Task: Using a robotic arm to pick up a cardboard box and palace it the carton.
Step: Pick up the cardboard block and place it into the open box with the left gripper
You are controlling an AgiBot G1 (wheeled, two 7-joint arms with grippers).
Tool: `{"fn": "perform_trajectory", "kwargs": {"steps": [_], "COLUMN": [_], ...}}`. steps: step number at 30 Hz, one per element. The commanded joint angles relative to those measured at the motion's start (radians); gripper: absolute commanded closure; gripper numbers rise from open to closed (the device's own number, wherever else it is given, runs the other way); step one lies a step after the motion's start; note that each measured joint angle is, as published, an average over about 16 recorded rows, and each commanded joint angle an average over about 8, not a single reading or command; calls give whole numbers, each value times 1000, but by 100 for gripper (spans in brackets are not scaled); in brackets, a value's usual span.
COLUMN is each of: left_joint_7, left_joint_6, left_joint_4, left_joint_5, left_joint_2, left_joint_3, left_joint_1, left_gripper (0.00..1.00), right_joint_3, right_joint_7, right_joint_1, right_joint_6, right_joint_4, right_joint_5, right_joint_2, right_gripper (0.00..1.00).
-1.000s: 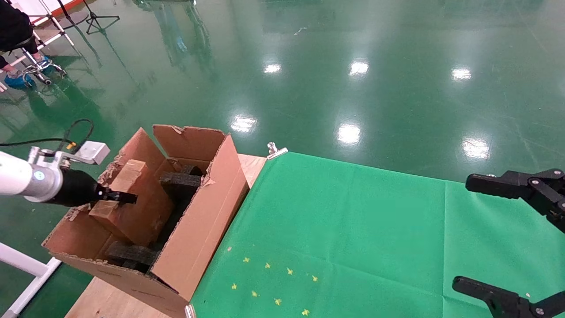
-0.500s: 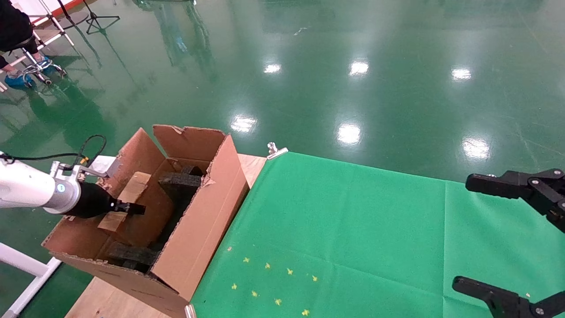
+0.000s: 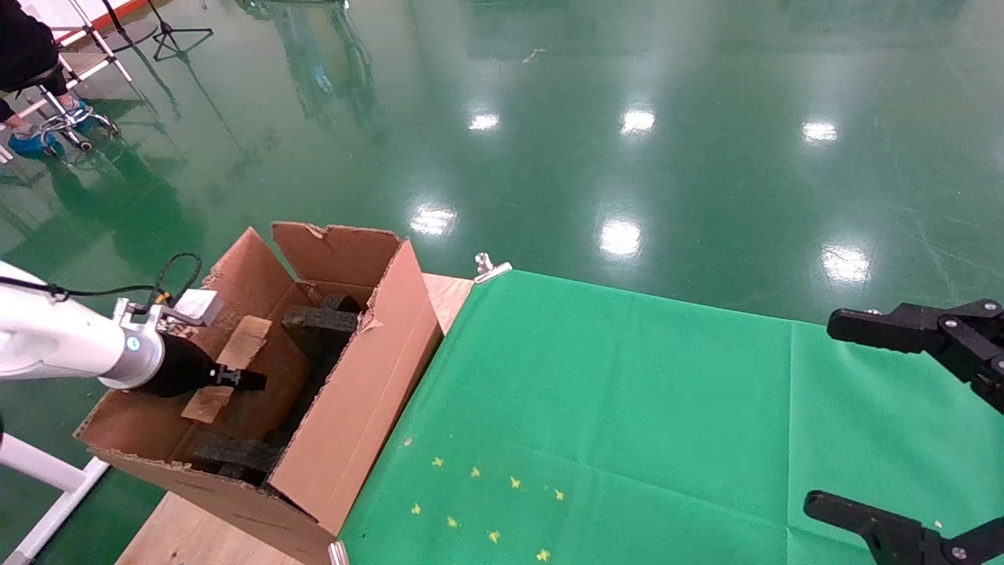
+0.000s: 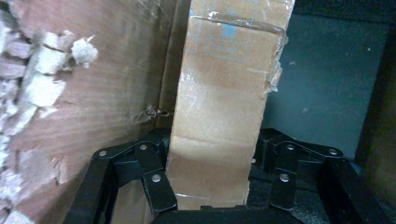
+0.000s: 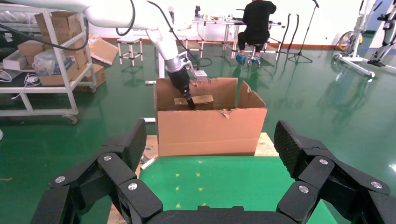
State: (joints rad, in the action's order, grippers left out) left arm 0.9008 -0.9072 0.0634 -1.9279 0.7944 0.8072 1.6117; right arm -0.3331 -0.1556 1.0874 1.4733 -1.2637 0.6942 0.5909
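The small cardboard box (image 3: 245,342) stands on edge inside the carton (image 3: 353,392), near its left wall. My left gripper (image 3: 239,380), on the white robotic arm (image 3: 55,341), is shut on the box and reaches down into the carton. In the left wrist view the box (image 4: 224,107) sits between the black fingers (image 4: 156,186), with the carton wall (image 4: 93,84) on one side and dark foam (image 4: 322,84) on the other. My right gripper (image 3: 823,413) is open and empty at the right edge; from its wrist view (image 5: 210,154) the carton (image 5: 210,130) stands far ahead.
Dark foam blocks (image 3: 318,322) lie in the carton. A green cloth (image 3: 627,408) covers the wooden table (image 3: 447,294), held by a metal clip (image 3: 490,268). A seated person (image 5: 256,21) and shelves (image 5: 46,56) stand beyond on the green floor.
My left gripper has moved down and slightly right, lowering the box deeper into the carton. The right arm has not moved.
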Motion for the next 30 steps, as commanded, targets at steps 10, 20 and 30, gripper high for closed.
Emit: {"fn": "perform_trajectory", "kwargs": {"steps": [10, 20, 30], "left_joint_7": [12, 15, 25], "left_joint_6": [9, 1, -18], "left_joint_4": [-27, -25, -18], "left_joint_5": [-12, -24, -33], "left_joint_2": [15, 8, 2], "left_joint_3": [8, 16, 22], "left_joint_1": [6, 24, 49], "left_gripper": [0, 0, 0], "right_joint_3": [0, 0, 0], "right_joint_7": [0, 0, 0], "right_joint_1": [0, 0, 0], "right_joint_6": [0, 0, 0], "right_joint_4": [0, 0, 0], "right_joint_5": [0, 0, 0], "right_joint_2": [0, 0, 0], "right_gripper": [0, 0, 0]}}
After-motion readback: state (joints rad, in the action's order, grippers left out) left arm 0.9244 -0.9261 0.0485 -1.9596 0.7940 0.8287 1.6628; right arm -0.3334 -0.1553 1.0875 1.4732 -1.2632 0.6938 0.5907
